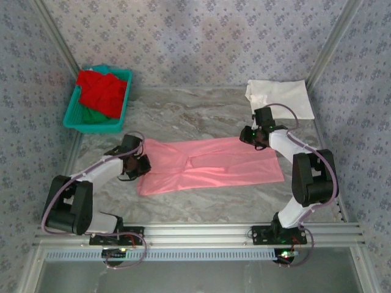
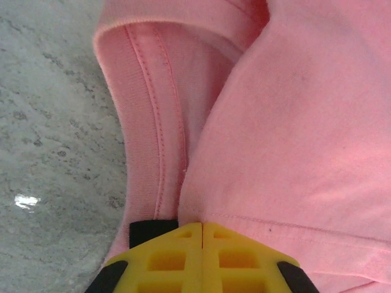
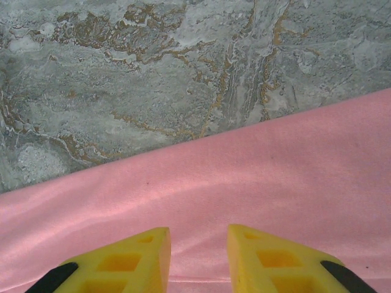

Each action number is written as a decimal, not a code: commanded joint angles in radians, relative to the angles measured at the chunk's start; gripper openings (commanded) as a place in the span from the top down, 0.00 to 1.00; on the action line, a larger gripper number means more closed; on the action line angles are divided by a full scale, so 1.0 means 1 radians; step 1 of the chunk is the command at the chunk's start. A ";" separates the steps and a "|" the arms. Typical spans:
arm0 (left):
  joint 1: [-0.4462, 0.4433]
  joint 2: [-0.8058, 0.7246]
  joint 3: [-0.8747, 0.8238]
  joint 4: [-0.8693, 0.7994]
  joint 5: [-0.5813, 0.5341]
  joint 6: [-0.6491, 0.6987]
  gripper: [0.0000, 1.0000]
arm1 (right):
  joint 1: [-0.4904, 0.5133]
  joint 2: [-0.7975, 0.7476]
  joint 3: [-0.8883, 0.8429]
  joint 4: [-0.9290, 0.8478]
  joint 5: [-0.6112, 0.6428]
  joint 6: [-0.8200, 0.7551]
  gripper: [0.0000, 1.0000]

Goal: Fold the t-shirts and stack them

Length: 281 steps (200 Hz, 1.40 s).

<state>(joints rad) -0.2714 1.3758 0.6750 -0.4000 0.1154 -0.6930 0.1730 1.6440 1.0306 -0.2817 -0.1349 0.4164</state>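
A light pink t-shirt (image 1: 208, 165) lies folded into a long strip across the middle of the table. My left gripper (image 1: 139, 163) sits at its left end. In the left wrist view the yellow jaws (image 2: 201, 224) are pressed together on the pink cloth (image 2: 293, 122) beside the ribbed collar (image 2: 153, 122). My right gripper (image 1: 249, 137) hovers over the shirt's far right edge. Its fingers (image 3: 198, 235) stand apart, with pink cloth (image 3: 244, 177) below them and nothing gripped. A folded white t-shirt (image 1: 280, 97) rests at the back right.
A teal basket (image 1: 70, 116) at the back left holds a red t-shirt (image 1: 101, 91) on top of a green one (image 1: 91, 116). Bare marbled tabletop (image 3: 153, 73) lies beyond the pink shirt's far edge. Patterned walls close in the back and both sides.
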 commanded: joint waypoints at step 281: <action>-0.012 -0.020 0.018 -0.028 -0.053 0.003 1.00 | 0.005 0.036 -0.011 0.002 -0.008 -0.021 0.67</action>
<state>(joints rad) -0.2771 1.3773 0.6922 -0.4160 0.0776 -0.6910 0.1730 1.6703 1.0302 -0.2806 -0.1371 0.4091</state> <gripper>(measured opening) 0.044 0.328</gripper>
